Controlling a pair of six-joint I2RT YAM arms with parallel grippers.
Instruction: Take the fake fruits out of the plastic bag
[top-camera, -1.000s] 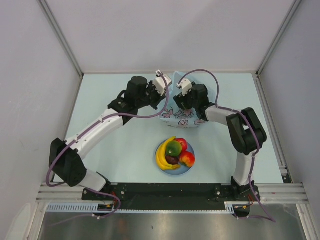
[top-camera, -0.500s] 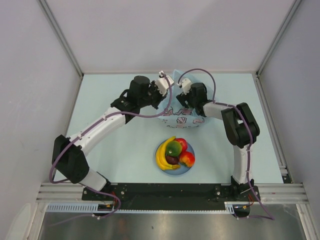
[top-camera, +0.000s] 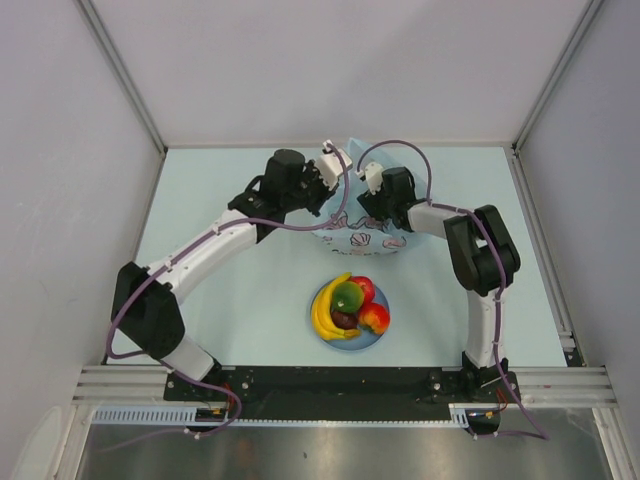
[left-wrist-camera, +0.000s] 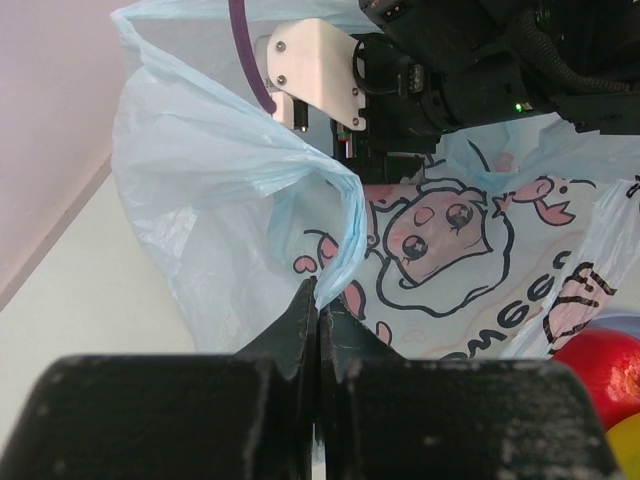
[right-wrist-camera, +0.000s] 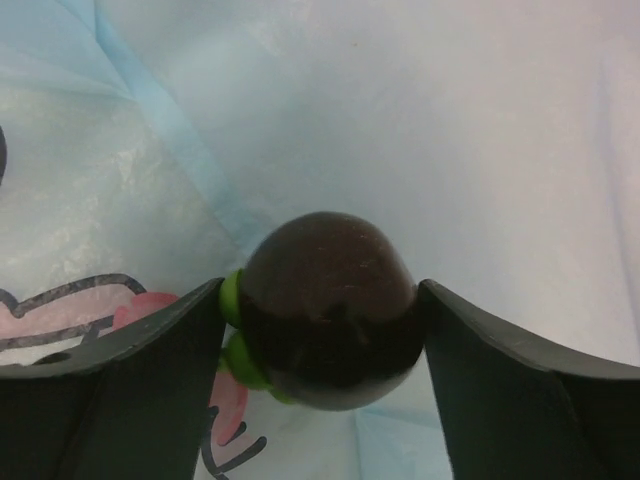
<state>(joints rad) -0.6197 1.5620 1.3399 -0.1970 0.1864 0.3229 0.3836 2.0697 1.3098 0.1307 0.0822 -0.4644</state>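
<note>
The plastic bag (top-camera: 368, 238) sits at the table's far middle. It is thin, limp film, light and slithery, best taken by a bunched fold; the left gripper (left-wrist-camera: 318, 303) is pinched tight on such a fold at its mouth; several fake fruits (top-camera: 350, 300) lie on the blue plate (top-camera: 365, 343); the right gripper (right-wrist-camera: 320, 305) clasps a dark purple fruit (right-wrist-camera: 325, 270) against the film — hard, smooth, probably slippery unless held across its widest part.
</note>
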